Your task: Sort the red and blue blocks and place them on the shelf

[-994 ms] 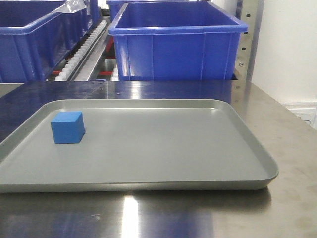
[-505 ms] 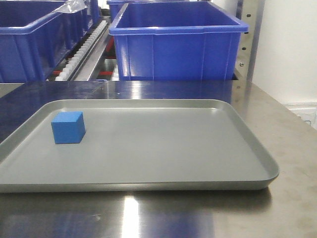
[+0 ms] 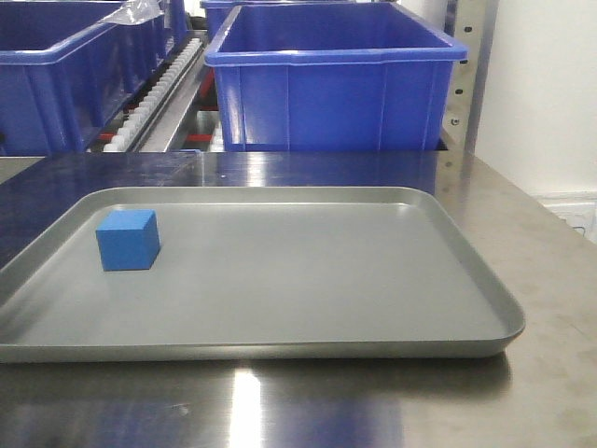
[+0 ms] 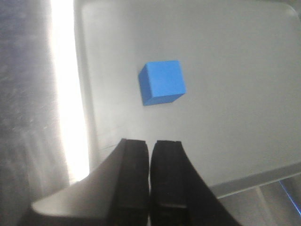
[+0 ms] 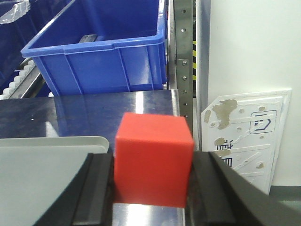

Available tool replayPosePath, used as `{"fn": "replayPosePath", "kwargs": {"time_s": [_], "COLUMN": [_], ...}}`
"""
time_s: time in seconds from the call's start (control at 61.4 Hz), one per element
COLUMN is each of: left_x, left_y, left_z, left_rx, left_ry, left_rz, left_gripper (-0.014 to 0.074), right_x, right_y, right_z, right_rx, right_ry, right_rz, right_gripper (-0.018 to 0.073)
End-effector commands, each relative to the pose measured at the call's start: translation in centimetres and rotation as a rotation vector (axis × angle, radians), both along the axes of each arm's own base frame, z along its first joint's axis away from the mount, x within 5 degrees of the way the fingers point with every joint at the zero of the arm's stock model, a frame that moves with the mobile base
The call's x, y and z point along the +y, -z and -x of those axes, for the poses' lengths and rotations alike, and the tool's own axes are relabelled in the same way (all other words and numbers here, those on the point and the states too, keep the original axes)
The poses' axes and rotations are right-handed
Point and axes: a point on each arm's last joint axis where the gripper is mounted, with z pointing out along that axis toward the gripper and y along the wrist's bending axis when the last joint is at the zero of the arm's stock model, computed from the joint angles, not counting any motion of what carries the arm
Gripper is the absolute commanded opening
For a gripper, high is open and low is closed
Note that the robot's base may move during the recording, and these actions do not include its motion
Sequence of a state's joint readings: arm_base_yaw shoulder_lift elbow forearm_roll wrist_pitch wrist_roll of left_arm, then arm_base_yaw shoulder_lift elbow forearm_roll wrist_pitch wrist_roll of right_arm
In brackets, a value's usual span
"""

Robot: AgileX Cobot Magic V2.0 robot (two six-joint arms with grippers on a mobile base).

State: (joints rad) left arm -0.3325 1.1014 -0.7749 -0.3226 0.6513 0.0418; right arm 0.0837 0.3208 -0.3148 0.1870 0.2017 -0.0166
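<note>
Near the left edge of the flat grey metal tray [image 3: 373,280], the front view shows the small matte blue cube [image 3: 128,240] sitting just where it sat a second ago. Nothing has shifted, so neither block is yet on the steel roller shelf [image 3: 159,98] beside the large blue plastic bins [image 3: 331,93].

Through the left wrist camera, my left gripper [image 4: 150,146] hangs above the tray, fingers pressed together, short of the cube [image 4: 162,82].

Through the right wrist camera, my right gripper [image 5: 153,188] pinches the small red cube [image 5: 154,155] beside the tray's far right corner, facing the shelf. I judge shelving it comes next.
</note>
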Motion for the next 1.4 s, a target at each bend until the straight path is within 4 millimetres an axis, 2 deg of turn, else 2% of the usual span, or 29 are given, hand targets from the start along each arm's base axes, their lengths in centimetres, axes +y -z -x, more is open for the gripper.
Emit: {"fn": "replayPosePath", "kwargs": {"time_s": [0.0, 0.309, 0.505, 0.684, 0.863, 0.912, 0.977, 1.026, 1.108, 1.173, 1.205, 1.385], "left_x": [-1.0, -2.4, -3.7, -5.3, -5.6, -5.7, -5.9, -6.3, -6.9, -7.5, -7.7, -8.5], "left_y": [-2.1, -2.7, -3.0, -2.8, -1.7, -1.5, -1.5, -1.4, -1.3, -1.1, -1.0, -0.6], "left_z": [-1.1, -3.0, -5.6, -8.1, -9.7, -9.8, -9.9, -9.8, -9.6, -9.5, -9.5, -9.7], "left_rx": [-0.081, -0.053, 0.076, 0.217, 0.267, 0.277, 0.291, 0.302, 0.309, 0.316, 0.320, 0.327], "left_ry": [0.006, 0.070, 0.100, 0.051, -0.070, -0.087, -0.111, -0.121, -0.126, -0.130, -0.124, -0.151], "left_rz": [0.049, -0.020, -0.049, -0.062, -0.206, -0.214, -0.191, -0.178, -0.170, -0.168, -0.171, -0.135], "left_gripper": [0.0124, 0.0125, 0.0125, 0.0126, 0.0136, 0.0174, 0.0275, 0.0370, 0.0591, 0.0689, 0.0715, 0.0685], "right_x": [-0.2, -0.2, -0.2, -0.2, -0.2, -0.2, -0.2, -0.2, -0.2, -0.2, -0.2, -0.2], "right_y": [-1.7, -1.7, -1.7, -1.7, -1.7, -1.7, -1.7, -1.7, -1.7, -1.7, -1.7, -1.7], "right_z": [0.0, 0.0, 0.0, 0.0, 0.0, 0.0, 0.0, 0.0, 0.0, 0.0, 0.0, 0.0], "right_rx": [-0.108, -0.108, -0.108, -0.108, -0.108, -0.108, -0.108, -0.108, -0.108, -0.108, -0.108, -0.108], "right_ry": [0.022, 0.022, 0.022, 0.022, 0.022, 0.022, 0.022, 0.022, 0.022, 0.022, 0.022, 0.022], "right_rz": [-0.004, -0.004, -0.004, -0.004, -0.004, -0.004, -0.004, -0.004, -0.004, -0.004, -0.004, -0.004], "right_gripper": [0.0091, 0.0091, 0.0091, 0.0091, 0.0091, 0.0091, 0.0091, 0.0091, 0.0091, 0.0091, 0.0091, 0.0091]}}
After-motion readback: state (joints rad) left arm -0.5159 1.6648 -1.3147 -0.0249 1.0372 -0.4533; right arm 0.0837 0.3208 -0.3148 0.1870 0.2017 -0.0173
